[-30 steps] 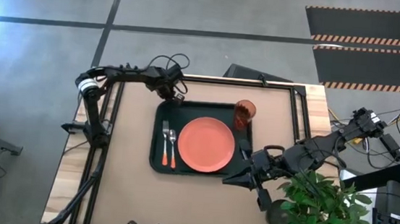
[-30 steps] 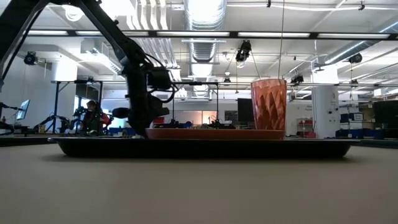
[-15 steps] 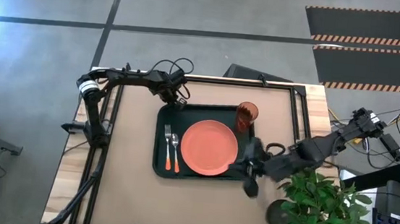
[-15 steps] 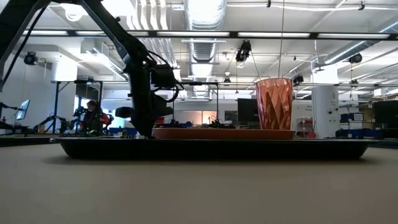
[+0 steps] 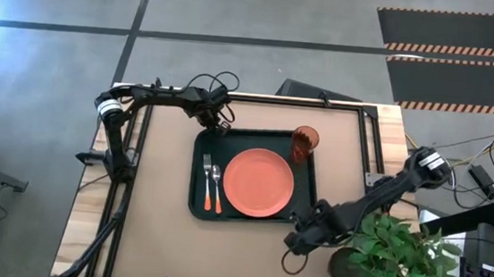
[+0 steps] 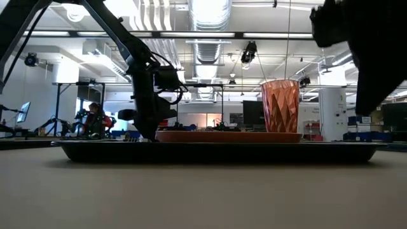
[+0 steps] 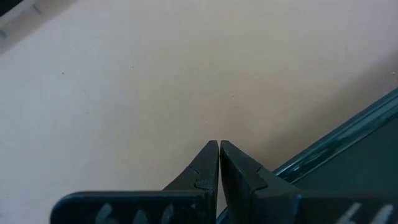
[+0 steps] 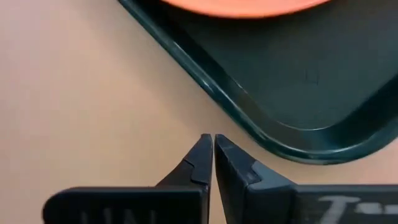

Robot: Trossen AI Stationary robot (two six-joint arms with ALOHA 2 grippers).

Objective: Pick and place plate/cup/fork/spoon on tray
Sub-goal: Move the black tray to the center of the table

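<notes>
The dark green tray (image 5: 196,208) lies mid-table. On it rest the coral-orange plate (image 5: 258,183), the reddish-brown cup (image 5: 304,143) upright at the far right corner, and the fork (image 5: 206,178) and spoon (image 5: 216,190) side by side left of the plate. My left gripper (image 5: 222,129) is shut at the tray's far left corner, its tips (image 7: 219,144) over the table just outside the rim (image 7: 336,149). My right gripper (image 5: 295,242) is shut and empty, its tips (image 8: 214,138) over bare table near the tray's near right corner (image 8: 298,146). My left gripper stands with shut fingers beside the outer side of the tray's rim (image 7: 292,168) at the far left corner, coming from above and slanting down. I cannot tell whether the fingers touch the rim.
A potted plant (image 5: 398,259) in a dark pot (image 5: 343,265) stands at the near right, close beside my right arm. Bare tabletop (image 5: 157,238) lies left of and in front of the tray. In the low view my right arm (image 6: 375,51) fills the upper right.
The tray with all its tableware has slid a little toward the table's right edge, and my left gripper has followed toward its far left corner, then stayed still. My right gripper has swung from the tray's right side toward the table's near edge, clear of the tray.
</notes>
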